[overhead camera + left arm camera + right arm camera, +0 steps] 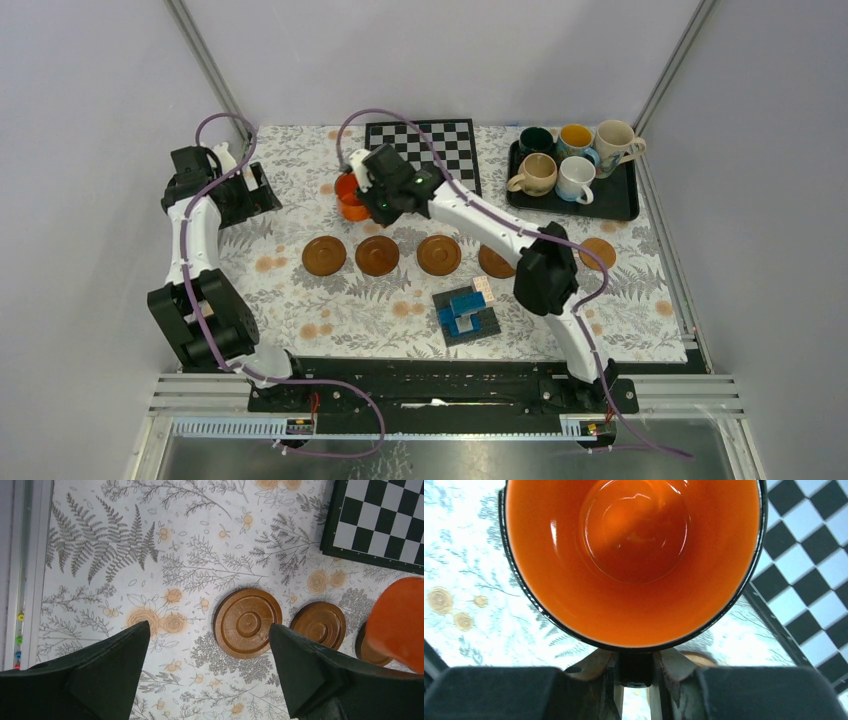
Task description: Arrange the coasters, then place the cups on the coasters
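Only the overhead view gives the whole layout. Five coasters (377, 255) lie in a rough row across the middle of the bench (300, 310); the fourth is half covered by the right arm (500, 228), and the fifth sits apart toward the right edge. Five cups (577, 178) stand packed on the black tray (625, 205) in the upper right, close to the bench's right edge.

The orange cup (350, 197) is above the row's left end, just left of the chessboard (422, 145). The right gripper (358, 185) is at its right side. The right wrist view adds the grip itself: the fingers are pressed together on a dark stub under the rim, probably the handle, though the cup fills the frame. The cup hangs above the cloth.

The left wrist view shows the left gripper (208, 627) spread wide with nothing in it. It looks down on two coasters, and a third is half hidden behind the orange cup at the right.

Open cloth lies at the upper left and lower left of the overhead frame. A stack of blocks (467, 312) sits below the row, near the right arm
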Tool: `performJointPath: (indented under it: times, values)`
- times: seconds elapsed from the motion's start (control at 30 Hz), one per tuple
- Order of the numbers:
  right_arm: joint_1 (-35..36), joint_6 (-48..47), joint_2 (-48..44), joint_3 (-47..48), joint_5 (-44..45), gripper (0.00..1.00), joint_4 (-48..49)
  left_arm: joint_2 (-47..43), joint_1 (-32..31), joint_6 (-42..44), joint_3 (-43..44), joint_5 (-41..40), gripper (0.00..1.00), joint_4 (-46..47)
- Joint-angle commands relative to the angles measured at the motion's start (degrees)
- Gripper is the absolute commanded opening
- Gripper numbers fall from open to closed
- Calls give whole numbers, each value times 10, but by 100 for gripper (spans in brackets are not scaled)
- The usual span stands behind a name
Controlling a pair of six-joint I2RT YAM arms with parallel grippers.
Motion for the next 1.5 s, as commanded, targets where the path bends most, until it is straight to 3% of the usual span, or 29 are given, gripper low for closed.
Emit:
performJointPath:
  times: [0.0, 0.37, 0.57, 0.83, 1.47]
  values:
    - [35, 36, 19, 73, 23, 0, 40, -36, 19, -20, -14, 9, 99, 25]
    - [90, 92, 103, 138, 38, 0, 61, -28, 47, -31, 22, -26, 99, 41]
    - [118, 112, 133, 157, 107, 0, 86, -24, 59, -51, 24, -12, 99, 46]
    - [138, 137, 151, 151, 155, 0, 108, -37, 71, -54, 13, -4, 99, 47]
    - [153, 142, 182, 149, 171, 2, 116, -54, 91, -60, -7, 13, 99, 52]
